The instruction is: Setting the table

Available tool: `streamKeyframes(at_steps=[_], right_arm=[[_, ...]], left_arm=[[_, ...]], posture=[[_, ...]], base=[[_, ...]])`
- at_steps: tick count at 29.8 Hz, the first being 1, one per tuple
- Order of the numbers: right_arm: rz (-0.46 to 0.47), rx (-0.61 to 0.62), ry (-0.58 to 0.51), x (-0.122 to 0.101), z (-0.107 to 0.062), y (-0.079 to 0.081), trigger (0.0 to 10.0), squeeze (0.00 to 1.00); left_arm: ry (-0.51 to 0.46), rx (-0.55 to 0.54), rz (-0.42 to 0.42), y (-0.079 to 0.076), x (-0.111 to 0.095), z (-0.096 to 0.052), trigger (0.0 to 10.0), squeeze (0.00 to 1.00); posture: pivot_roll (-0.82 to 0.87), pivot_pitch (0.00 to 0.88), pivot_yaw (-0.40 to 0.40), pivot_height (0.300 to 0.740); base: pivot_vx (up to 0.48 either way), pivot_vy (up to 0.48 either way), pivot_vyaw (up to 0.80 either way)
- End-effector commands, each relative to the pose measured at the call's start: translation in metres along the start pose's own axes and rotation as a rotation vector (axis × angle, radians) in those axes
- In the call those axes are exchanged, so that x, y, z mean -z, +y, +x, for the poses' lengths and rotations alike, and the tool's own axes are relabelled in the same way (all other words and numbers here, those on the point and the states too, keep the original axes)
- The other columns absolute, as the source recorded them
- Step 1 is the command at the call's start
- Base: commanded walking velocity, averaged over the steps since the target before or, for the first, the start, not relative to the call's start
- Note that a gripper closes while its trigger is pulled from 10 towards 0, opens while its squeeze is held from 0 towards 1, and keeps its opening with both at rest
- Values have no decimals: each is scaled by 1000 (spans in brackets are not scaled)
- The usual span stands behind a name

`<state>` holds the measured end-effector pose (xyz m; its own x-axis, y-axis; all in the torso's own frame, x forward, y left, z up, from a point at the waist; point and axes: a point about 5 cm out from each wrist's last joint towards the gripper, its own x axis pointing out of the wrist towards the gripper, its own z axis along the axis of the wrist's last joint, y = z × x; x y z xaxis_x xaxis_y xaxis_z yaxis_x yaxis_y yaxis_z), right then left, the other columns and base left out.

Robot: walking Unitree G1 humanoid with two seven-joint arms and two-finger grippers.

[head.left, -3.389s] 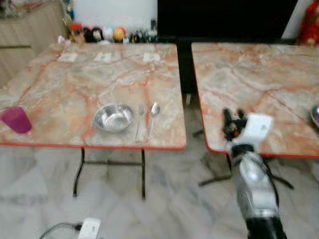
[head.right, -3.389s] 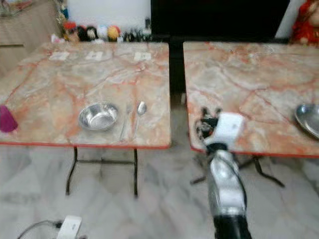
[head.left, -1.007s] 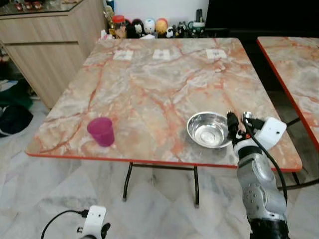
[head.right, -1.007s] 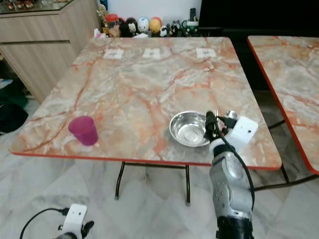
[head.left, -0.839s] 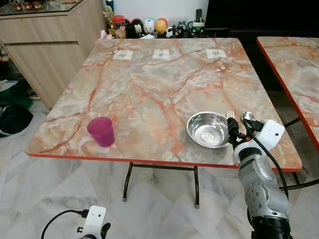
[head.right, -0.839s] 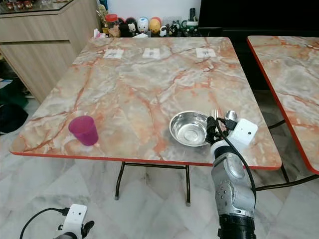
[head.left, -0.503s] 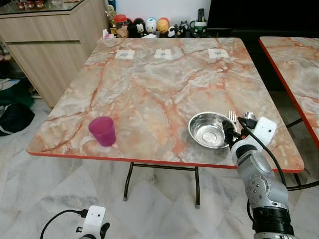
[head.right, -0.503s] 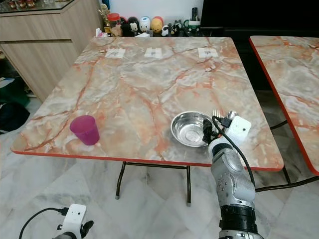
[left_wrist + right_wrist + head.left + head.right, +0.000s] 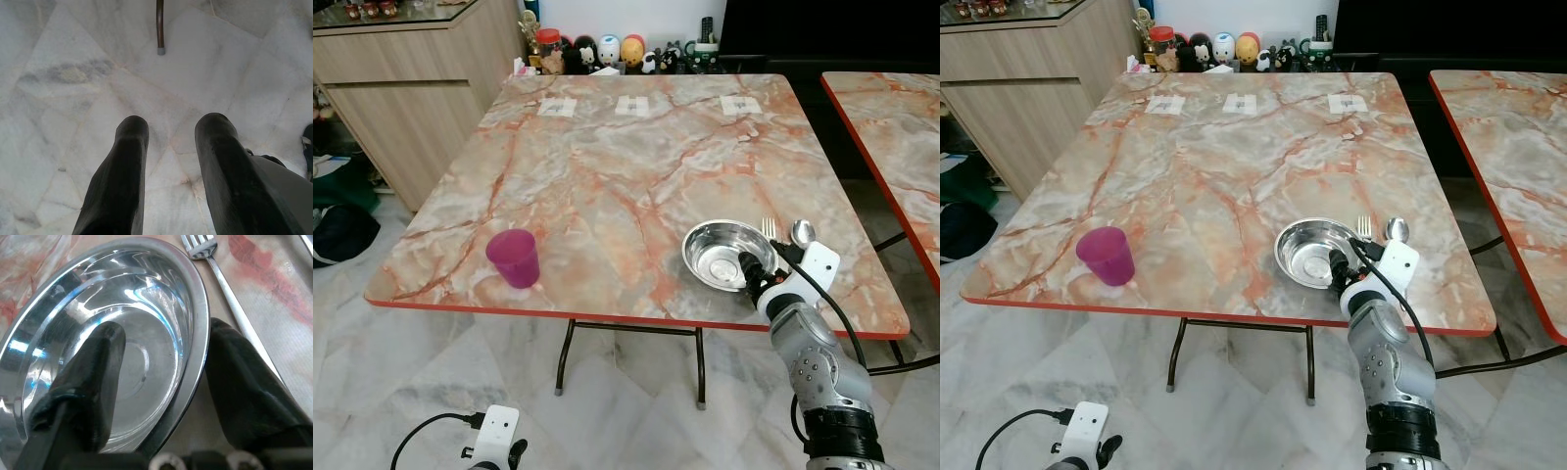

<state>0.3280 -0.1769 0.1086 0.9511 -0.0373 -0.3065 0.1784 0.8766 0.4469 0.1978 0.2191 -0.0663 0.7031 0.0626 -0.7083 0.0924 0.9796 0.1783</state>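
Straddling the steel bowl's (image 9: 132,357) near rim with my right claw (image 9: 161,382) spread wide: one finger inside, one outside beside the fork (image 9: 230,298). Step: grasping the bowl. Next: pinch onto the rim, then lift.

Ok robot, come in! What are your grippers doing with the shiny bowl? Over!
Right gripper open, fingers straddling steel bowl rim. Left gripper open, idle over floor. Fork lies close beside bowl.

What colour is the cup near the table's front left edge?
The cup is magenta pink, a plain solid colour, clearest in the left eye view.
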Motion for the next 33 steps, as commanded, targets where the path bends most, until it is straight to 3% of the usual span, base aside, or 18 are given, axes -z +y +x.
streamKeyframes(at_steps=[1, 27, 31, 32, 33], right_arm=[[-1, -15, 19, 2, 2, 5, 0, 0], [13, 15, -5, 0, 2, 4, 0, 0], [28, 1, -103, -9, 0, 6, 0, 0], [2, -38, -195, -16, -3, 10, 0, 0], [-81, -42, -258, -19, -6, 12, 0, 0]], left_arm=[[41, -6, 5, 4, 9, -2, 10000, 0], [57, -2, 1, 3, 10, -2, 10000, 0], [58, -5, 4, 4, 9, -2, 10000, 0], [58, -10, 6, 5, 9, -2, 10000, 0], [58, -15, 11, 5, 9, -2, 10000, 0]], posture=[[-57, 89, 41, 740], [-70, 128, 49, 740], [-74, 133, 52, 740], [-74, 129, 51, 740], [-72, 117, 51, 740]], base=[[0, 0, 0], [0, 0, 0], [0, 0, 0], [0, 0, 0], [0, 0, 0]])
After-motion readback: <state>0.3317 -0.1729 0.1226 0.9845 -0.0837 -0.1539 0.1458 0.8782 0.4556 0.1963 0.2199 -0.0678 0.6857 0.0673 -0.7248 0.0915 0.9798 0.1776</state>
